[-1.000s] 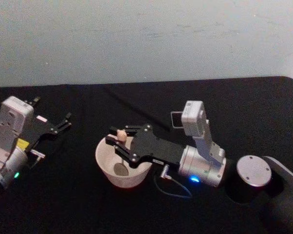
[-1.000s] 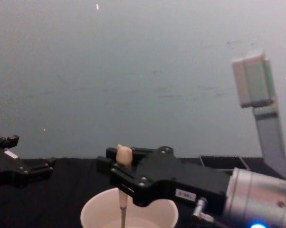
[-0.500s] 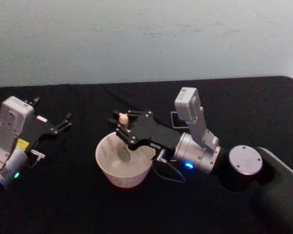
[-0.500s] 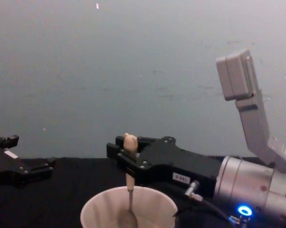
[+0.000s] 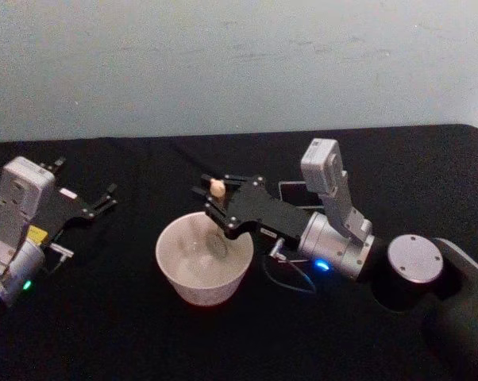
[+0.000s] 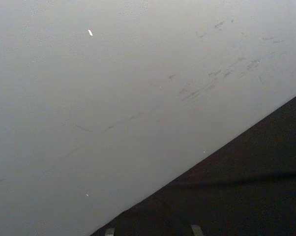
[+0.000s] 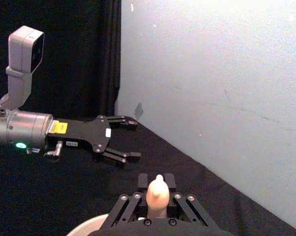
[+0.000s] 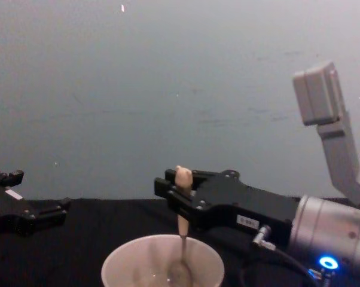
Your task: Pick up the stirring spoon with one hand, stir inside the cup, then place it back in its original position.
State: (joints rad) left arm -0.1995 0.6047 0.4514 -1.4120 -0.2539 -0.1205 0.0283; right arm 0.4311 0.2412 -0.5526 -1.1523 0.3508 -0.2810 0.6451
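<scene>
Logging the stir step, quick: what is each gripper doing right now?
Left gripper: fingers open, holding nothing, idle to the left of the cup.
Right gripper: fingers shut on the stirring spoon, spoon bowl down inside the cup.

The right gripper point(image 8: 179, 190) is gripping the stirring spoon point(image 8: 182, 224) just below its bear-head top, holding it upright. The spoon's bowl is sitting inside the cup point(image 8: 121, 263) beneath the grip.
</scene>
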